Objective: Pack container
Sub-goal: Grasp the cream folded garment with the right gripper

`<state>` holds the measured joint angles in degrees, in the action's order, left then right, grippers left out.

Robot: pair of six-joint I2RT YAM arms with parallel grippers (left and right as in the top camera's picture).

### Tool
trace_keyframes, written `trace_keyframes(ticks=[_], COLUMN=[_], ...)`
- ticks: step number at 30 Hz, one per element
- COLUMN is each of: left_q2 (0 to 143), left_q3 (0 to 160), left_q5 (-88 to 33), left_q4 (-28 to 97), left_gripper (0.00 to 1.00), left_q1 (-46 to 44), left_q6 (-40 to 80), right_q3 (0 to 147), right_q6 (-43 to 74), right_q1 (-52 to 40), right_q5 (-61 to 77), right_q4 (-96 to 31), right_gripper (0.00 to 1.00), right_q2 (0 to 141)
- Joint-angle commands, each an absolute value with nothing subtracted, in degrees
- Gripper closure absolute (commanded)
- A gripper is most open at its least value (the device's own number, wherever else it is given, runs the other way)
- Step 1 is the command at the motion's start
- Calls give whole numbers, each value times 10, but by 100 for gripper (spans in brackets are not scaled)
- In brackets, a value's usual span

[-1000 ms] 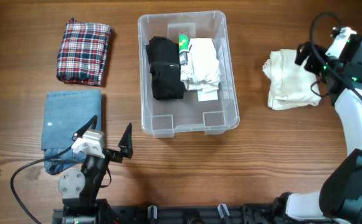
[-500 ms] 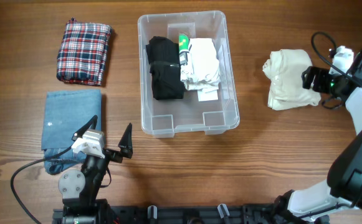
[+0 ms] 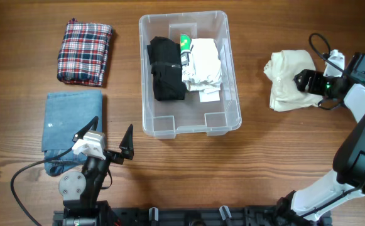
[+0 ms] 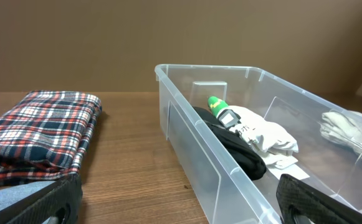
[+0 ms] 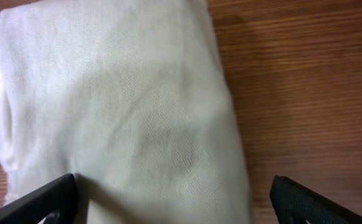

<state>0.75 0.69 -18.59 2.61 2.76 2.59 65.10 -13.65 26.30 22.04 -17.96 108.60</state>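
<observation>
The clear plastic container stands at the table's middle and holds a black garment, white cloth and a green-topped item. It also shows in the left wrist view. A cream folded cloth lies to its right and fills the right wrist view. My right gripper is open, its fingers spread over the cloth's right edge. My left gripper is open and empty at the front left, near the container's front corner.
A folded plaid cloth lies at the back left, also visible in the left wrist view. Folded blue denim lies in front of it, beside my left arm. Bare wood surrounds the container.
My right gripper has come down from above onto the cream cloth's right side. The left arm has not moved.
</observation>
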Motion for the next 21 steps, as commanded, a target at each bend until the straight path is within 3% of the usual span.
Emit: trace_keyframes(ticks=[1,5,7,9,10,18,21], left_q2=[4,4,4,4,4,4,4], left_q3=[4,4,4,4,4,4,4], left_q5=[-190,-190,-190,-190,-190,-190,-190], left_q4=[26,26,26,26,26,26,26], left_gripper=[0,0,0,0,0,0,0], left_q1=[32,32,32,32,32,32,32], left_q6=[17,17,17,17,17,17,17], right_q3=[656,656,656,656,656,663,687], right_q6=[-152,-148,-143,-117,-96,-42,-23], right_q1=[249,240,237,236,236,236,236], right_q5=[260,260,260,260,261,293,331], right_q4=[-183,-185,-186,-180,-176,-178,-192], right_gripper=[0,1,10,27,45,68,73], right_q2=[1112,1112,1112,1112,1112,1108,1092])
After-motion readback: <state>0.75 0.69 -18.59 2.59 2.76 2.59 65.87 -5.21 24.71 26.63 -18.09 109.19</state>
